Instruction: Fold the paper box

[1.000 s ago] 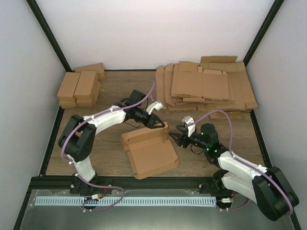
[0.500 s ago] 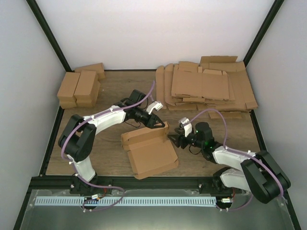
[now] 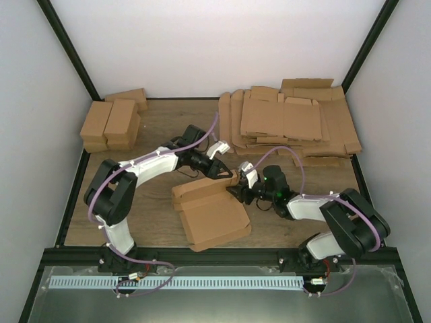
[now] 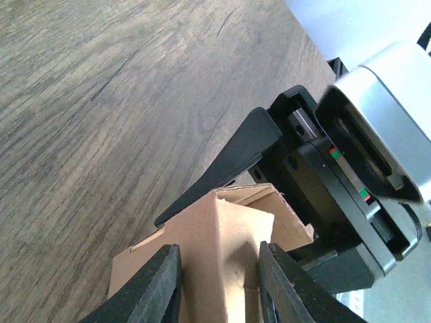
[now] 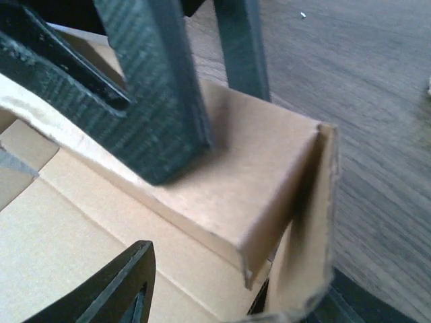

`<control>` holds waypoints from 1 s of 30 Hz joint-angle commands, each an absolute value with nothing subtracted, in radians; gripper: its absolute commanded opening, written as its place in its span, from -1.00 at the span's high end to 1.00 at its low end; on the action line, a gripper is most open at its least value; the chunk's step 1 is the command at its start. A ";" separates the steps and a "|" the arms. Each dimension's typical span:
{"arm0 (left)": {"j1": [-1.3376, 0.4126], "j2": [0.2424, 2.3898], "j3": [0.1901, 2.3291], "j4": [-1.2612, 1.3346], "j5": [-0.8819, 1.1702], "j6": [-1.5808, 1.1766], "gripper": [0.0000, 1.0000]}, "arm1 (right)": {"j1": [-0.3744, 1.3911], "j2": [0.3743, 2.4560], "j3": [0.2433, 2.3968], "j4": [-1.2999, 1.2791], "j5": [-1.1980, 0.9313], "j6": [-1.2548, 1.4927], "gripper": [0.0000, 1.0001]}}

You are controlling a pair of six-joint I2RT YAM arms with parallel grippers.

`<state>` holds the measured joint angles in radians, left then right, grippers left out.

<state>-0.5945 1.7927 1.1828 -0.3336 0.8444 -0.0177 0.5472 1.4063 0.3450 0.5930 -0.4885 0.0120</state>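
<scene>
Wood-grain surface (image 3: 161,134) fills the walled cell in the overhead view, with a group of finished boxes (image 3: 111,124) at its back left corner and a heap of flat blanks (image 3: 289,121) along the back right. The paper box (image 3: 212,215) lies near the middle of the front edge, its base flat and its far wall raised. The left tool (image 3: 227,176) meets the right end of that wall from behind, and the right tool (image 3: 237,193) meets the same corner from the right. From the left wrist, its two fingers (image 4: 161,286) stand narrow, clamped on either side of the cardboard corner, with the right arm's black finger (image 4: 225,158) touching the corner just beyond. From the right wrist, the left arm's dark fingers (image 5: 158,87) pinch the wall from above. The end flap (image 5: 313,222) stands between the right tool's jaws, but whether they press it cannot be told.
</scene>
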 commanded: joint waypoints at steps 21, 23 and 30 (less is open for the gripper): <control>-0.594 1.783 1.096 -0.246 0.738 -0.107 0.31 | 0.606 1.180 0.290 0.540 -0.479 -0.012 -0.41; -0.594 1.778 1.096 -0.252 0.738 -0.100 0.31 | 0.593 1.124 0.269 0.527 -0.486 0.003 -0.42; -0.594 1.772 1.094 -0.261 0.765 -0.083 0.30 | 0.533 1.082 0.268 0.504 -0.618 0.055 -0.42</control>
<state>-0.5964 1.7641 1.1236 -0.2287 0.8223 -0.1158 0.5514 1.0924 0.2516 0.5228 -0.5262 0.0227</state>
